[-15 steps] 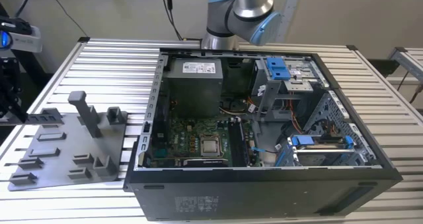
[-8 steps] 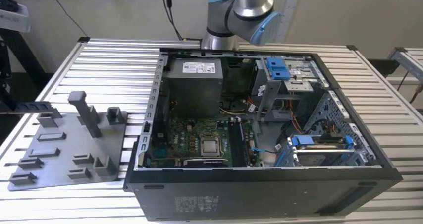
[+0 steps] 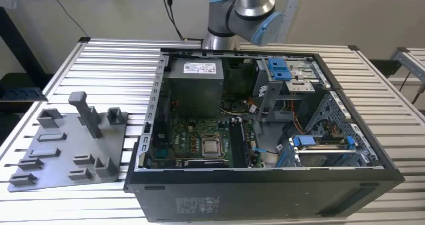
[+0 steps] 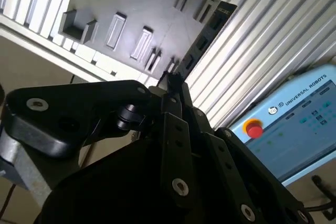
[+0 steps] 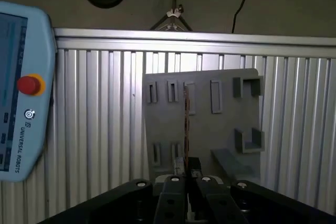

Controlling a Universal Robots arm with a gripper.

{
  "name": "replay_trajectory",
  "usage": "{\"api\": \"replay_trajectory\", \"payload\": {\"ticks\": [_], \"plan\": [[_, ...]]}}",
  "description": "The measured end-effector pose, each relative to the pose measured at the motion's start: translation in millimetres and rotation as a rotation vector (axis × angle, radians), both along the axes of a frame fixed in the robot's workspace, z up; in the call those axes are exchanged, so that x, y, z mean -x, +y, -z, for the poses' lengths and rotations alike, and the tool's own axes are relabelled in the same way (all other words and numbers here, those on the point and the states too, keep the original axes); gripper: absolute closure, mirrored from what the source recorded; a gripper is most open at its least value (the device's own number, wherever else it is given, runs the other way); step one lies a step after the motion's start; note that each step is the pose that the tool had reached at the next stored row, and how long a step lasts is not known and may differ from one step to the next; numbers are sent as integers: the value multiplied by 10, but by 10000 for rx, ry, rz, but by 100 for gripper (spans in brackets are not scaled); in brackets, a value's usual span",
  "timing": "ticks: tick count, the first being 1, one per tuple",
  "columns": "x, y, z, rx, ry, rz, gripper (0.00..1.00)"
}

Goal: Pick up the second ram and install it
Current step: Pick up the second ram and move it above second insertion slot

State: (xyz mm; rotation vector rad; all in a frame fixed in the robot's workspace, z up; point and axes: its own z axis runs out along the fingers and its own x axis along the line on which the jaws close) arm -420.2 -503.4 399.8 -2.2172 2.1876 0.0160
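Between fingers (image 4: 182, 95): second ram (image 4: 203, 35), long, narrow, dark, black chips.

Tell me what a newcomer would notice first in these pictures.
The open computer case dominates the slatted table in the exterior view, its motherboard exposed. To the exterior view's left lies the grey fixture plate with upright posts. In the second wrist view the gripper is shut on the second ram, held above that plate's edge.

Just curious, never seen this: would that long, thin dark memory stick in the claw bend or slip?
Probably stiff: the long dark memory stick juts straight from the gripper without drooping. Likely light: in the first wrist view its edge looks very thin.
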Motion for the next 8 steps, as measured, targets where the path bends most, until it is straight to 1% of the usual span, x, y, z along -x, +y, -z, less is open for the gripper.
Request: {"api": "replay_trajectory", "payload": {"ticks": [1, 2, 8], "plan": [[0, 0, -30, 1, 1, 0, 86], [0, 0, -44, 0, 1, 0, 86], [-1, 0, -45, 0, 0, -1, 86]]}}
